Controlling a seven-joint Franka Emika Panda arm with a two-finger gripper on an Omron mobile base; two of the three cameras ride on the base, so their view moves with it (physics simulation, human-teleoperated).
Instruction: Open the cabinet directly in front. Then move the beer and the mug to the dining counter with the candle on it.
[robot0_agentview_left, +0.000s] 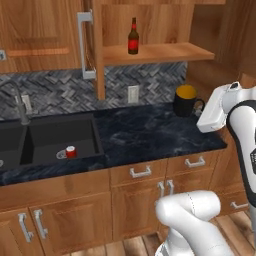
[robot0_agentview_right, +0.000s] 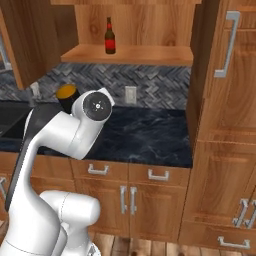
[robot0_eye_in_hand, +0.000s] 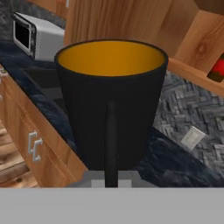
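The cabinet (robot0_agentview_left: 88, 45) hangs open, its door swung out edge-on, baring a wooden shelf (robot0_agentview_right: 130, 54). The beer (robot0_agentview_left: 133, 37) (robot0_agentview_right: 110, 36), a dark bottle with a red label, stands upright on that shelf; its label peeks in at the hand view's right edge (robot0_eye_in_hand: 217, 70). The black mug (robot0_agentview_left: 186, 100) (robot0_eye_in_hand: 111, 100) with a yellow inside is upright over the dark counter, half hidden behind my arm in the right base view (robot0_agentview_right: 67, 92). My gripper (robot0_eye_in_hand: 110, 178) is shut on the mug's handle, which faces the hand. The dining counter and the candle are out of view.
A black sink (robot0_agentview_left: 45, 137) with a faucet (robot0_agentview_left: 20, 102) lies left of the mug, with a short red can (robot0_agentview_left: 71, 151) in the basin. A white appliance (robot0_eye_in_hand: 37, 37) sits on the counter. A tall wooden cabinet (robot0_agentview_right: 225, 100) walls in the counter's right end.
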